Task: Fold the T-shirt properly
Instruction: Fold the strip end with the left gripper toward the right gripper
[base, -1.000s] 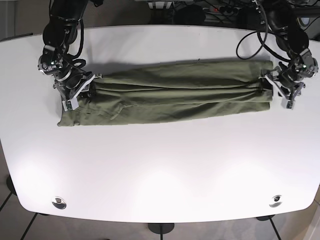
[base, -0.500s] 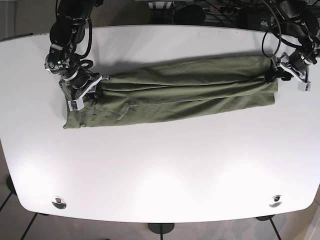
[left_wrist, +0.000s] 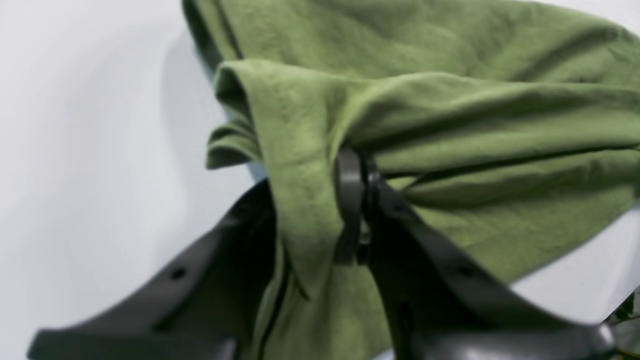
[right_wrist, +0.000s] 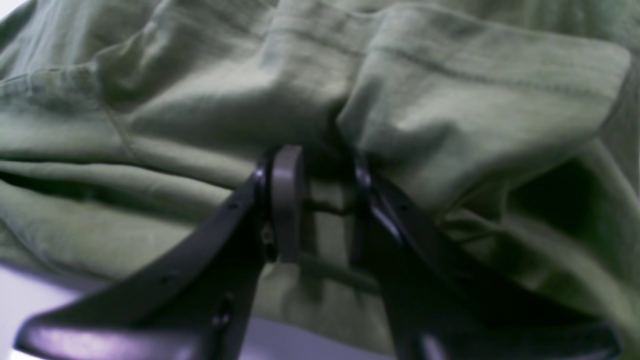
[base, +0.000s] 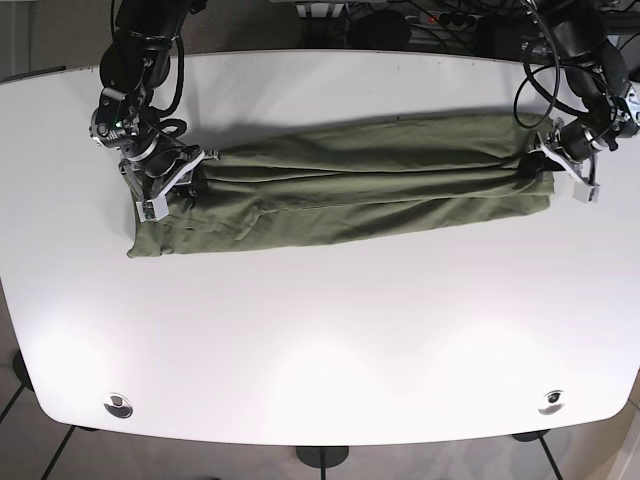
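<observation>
The olive-green T-shirt (base: 350, 180) lies as a long folded band across the white table (base: 320, 330). My left gripper (base: 548, 166) holds its right end. In the left wrist view the left gripper (left_wrist: 356, 210) is shut, with a fold of the T-shirt (left_wrist: 450, 115) pinched and draped over its fingers. My right gripper (base: 172, 182) sits on the band's left end. Close up, the right gripper (right_wrist: 325, 205) has a bunch of the T-shirt (right_wrist: 450, 100) squeezed between its fingers (right_wrist: 287, 200).
Two round metal fittings (base: 118, 405) (base: 550, 401) sit near the table's front corners. Black cables (base: 530, 80) hang over the back right edge behind the left arm. The table's curved front edge runs along the bottom of the base view.
My left gripper has come down and slightly inward onto the T-shirt's right end. The right gripper and the left end have hardly moved.
</observation>
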